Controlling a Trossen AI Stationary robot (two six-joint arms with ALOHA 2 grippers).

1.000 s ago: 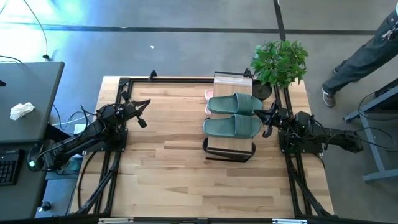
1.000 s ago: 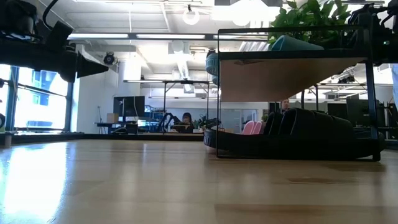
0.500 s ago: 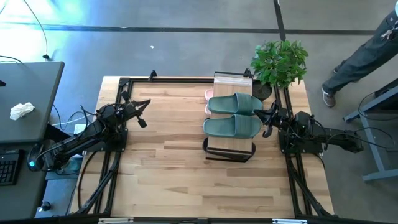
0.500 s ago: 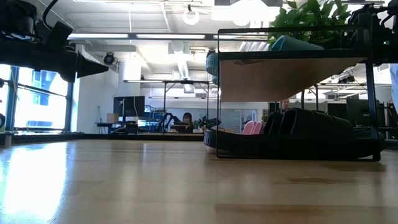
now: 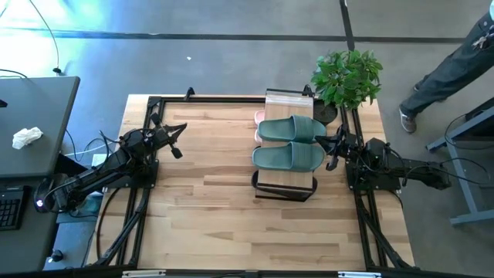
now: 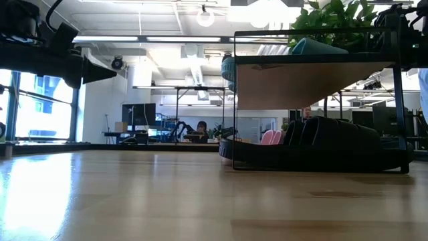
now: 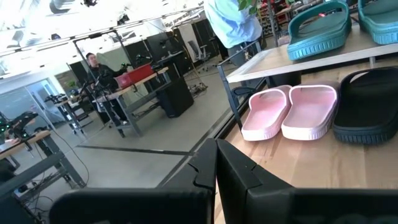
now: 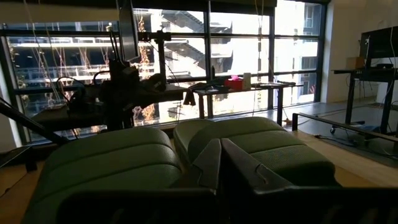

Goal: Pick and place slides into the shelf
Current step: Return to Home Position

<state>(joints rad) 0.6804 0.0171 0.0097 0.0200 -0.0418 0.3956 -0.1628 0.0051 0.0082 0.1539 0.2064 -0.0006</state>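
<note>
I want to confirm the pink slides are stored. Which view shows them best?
The left wrist view: both pink slides lie side by side under the shelf board, beside a black slide. The high view shows only a pink edge past the green slides; the low view, a pink patch; the right wrist view, none.

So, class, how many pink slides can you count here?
2. One pink slide and its partner lie side by side beneath the shelf, beside a black slide. Others could be hidden farther back.

Under the shelf, pink slides sit beside a black slide.
</note>
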